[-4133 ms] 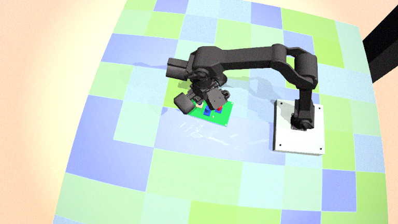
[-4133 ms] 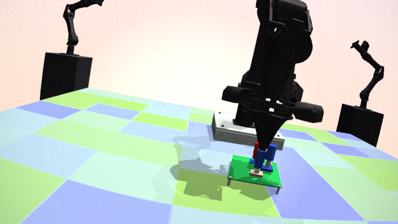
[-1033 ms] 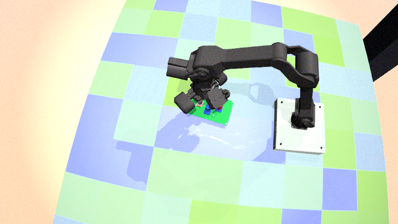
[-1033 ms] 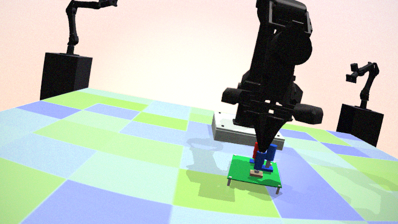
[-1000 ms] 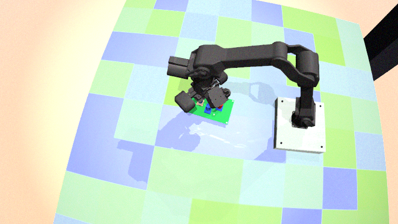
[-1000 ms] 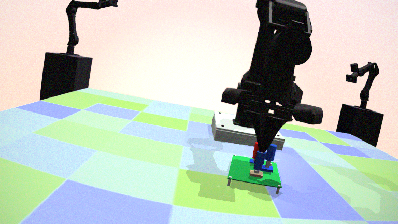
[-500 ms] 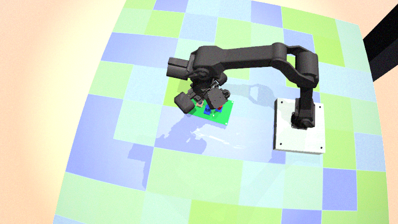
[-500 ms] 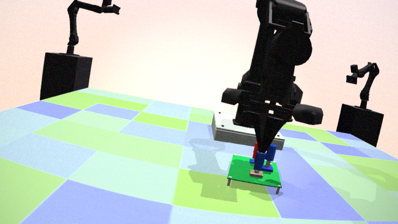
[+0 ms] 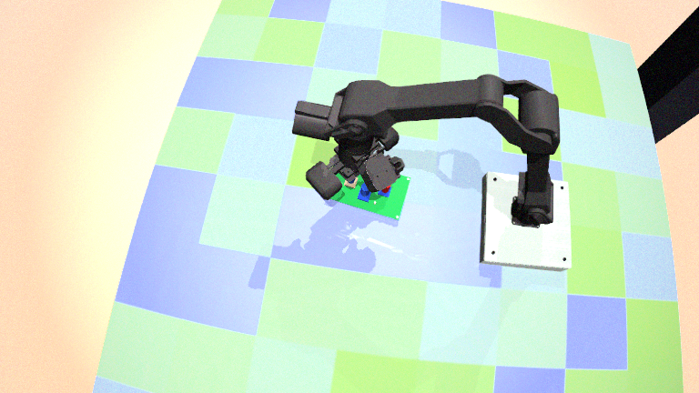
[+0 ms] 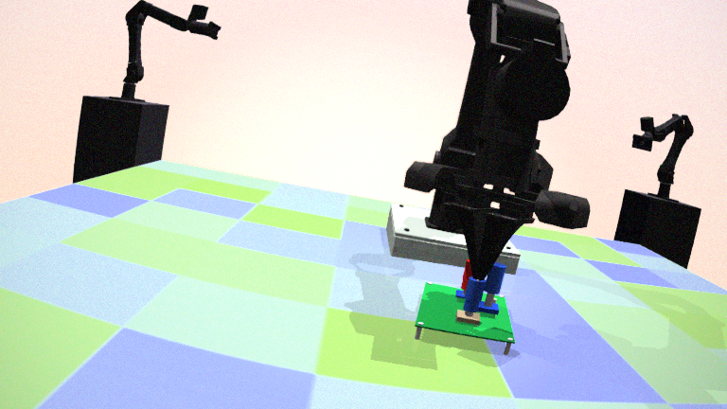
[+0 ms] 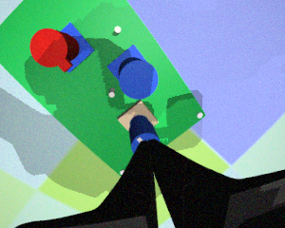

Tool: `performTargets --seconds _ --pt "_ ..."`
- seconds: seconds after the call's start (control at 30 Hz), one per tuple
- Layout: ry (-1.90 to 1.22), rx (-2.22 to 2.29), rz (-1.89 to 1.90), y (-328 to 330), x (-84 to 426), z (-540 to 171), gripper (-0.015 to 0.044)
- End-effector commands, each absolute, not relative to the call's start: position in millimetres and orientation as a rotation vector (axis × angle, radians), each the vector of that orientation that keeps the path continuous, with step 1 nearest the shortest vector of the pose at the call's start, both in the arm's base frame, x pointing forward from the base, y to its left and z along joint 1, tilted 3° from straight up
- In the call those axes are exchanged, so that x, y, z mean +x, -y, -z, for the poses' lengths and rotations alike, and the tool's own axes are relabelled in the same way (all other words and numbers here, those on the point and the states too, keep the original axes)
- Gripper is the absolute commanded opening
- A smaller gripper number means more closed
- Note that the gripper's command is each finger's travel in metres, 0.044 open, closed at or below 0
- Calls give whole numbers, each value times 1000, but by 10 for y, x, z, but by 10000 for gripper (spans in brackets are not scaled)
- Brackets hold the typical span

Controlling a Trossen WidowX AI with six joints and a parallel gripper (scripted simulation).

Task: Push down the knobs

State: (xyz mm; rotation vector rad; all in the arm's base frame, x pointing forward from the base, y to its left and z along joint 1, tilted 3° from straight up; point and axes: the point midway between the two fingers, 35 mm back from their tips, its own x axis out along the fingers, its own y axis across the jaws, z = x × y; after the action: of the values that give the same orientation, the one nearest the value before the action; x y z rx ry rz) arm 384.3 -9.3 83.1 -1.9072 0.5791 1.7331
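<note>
The green circuit board [image 9: 400, 196] [image 10: 436, 311] [image 11: 14, 30] stands on short legs. My gripper [image 10: 479, 277] [image 11: 147, 146] is shut and empty. Its joined fingertips are at the top of the blue knob [image 10: 473, 295] [image 11: 139, 127] over the tan potentiometer [image 9: 350, 183] [image 10: 468, 318] [image 11: 131, 114]. A little shaft shows under that knob. A second blue knob [image 9: 364, 191] [image 10: 497, 275] [image 11: 139, 79] stands higher over a blue potentiometer [image 10: 487, 309] [image 11: 115, 65], with a longer grey piece of shaft showing. The top view hides the fingertips behind the arm.
A red knob [image 9: 385, 189] [image 10: 466, 275] [image 11: 47, 47] stands on another blue potentiometer [image 10: 460, 293] [image 11: 86, 48] at the board's far side in the exterior view. The arm's white base plate [image 9: 502, 244] [image 10: 429, 246] is beyond it. Two other arms on black pedestals stand in the background.
</note>
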Motion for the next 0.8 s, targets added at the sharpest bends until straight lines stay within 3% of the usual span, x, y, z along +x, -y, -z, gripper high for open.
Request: performTargets --seconds 0.0,0.77 --pt "-585 -1900 -1749 97 3861 -705 0" --pt "-585 -1900 -1749 99 3851 -870 0"
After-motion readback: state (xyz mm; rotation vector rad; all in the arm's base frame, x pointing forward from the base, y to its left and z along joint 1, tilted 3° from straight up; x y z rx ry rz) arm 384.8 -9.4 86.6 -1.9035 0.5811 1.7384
